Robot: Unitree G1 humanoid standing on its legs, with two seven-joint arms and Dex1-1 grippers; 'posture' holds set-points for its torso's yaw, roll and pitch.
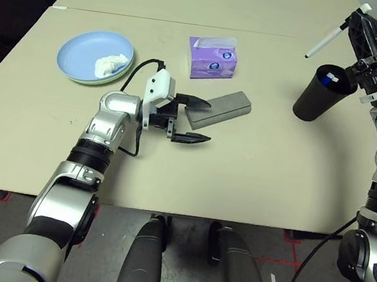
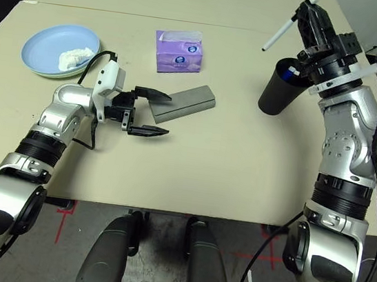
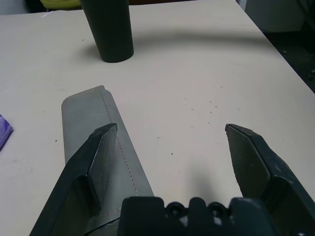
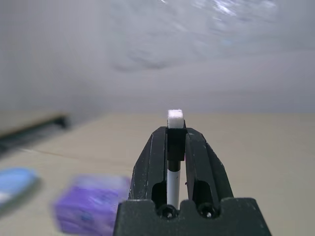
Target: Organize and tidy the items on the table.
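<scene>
Jaws of L gripper (image 2: 169,115) are spread at grey glasses case (image 2: 192,104); black cup (image 2: 278,92) is set robot-side of R gripper (image 2: 307,9) (nearer arm), by which capped marker pen (image 2: 279,35) is clamped, aslant, lower end L.

Open tabletop (image 1: 238,182) lies between the grey glasses case (image 1: 218,110) and the near edge, and another free lane runs from the case to the black cup (image 1: 320,93). The purple tissue box (image 1: 212,59) blocks the way just beyond the case, and the stacked plates (image 1: 82,54) stand as an obstacle on the left.
</scene>
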